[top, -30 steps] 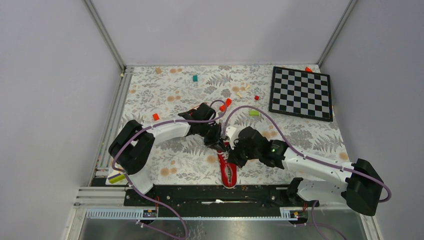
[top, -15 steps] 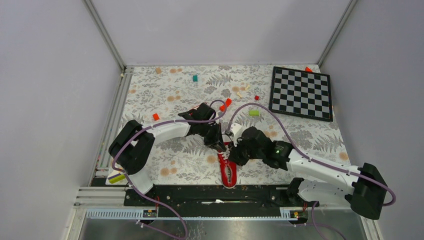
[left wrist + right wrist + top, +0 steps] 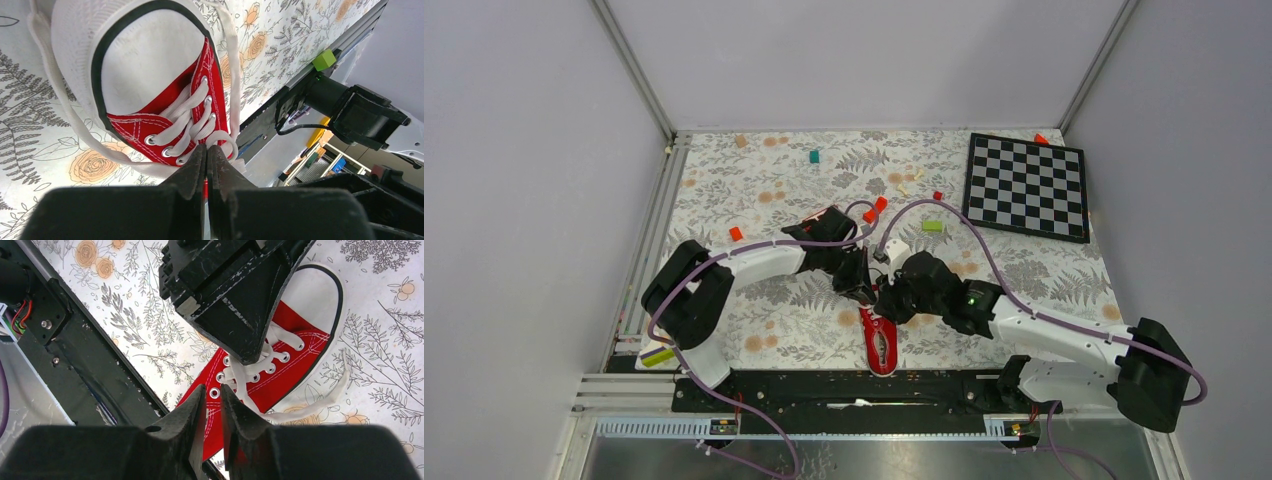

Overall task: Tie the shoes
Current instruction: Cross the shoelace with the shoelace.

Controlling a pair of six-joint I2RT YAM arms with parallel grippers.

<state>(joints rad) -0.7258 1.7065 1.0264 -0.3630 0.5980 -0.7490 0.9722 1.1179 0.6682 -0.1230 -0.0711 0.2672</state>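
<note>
- Red sneaker (image 3: 880,345) on the floral table (image 3: 774,200), near edge, same spot as a second ago.
- Left gripper (image 3: 206,150) clamped tight, tips at the white laces (image 3: 192,107); pinching one or not, cannot tell.
- Right gripper (image 3: 212,392) close beside, closed before, now parted narrowly, holding nothing.

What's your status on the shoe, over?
Left pincer shut, tips at the top laces. Right pincer slightly open above the shoe, holding nothing. No bow, lace ends trailing loose. In the way: only the other pincer.
</note>
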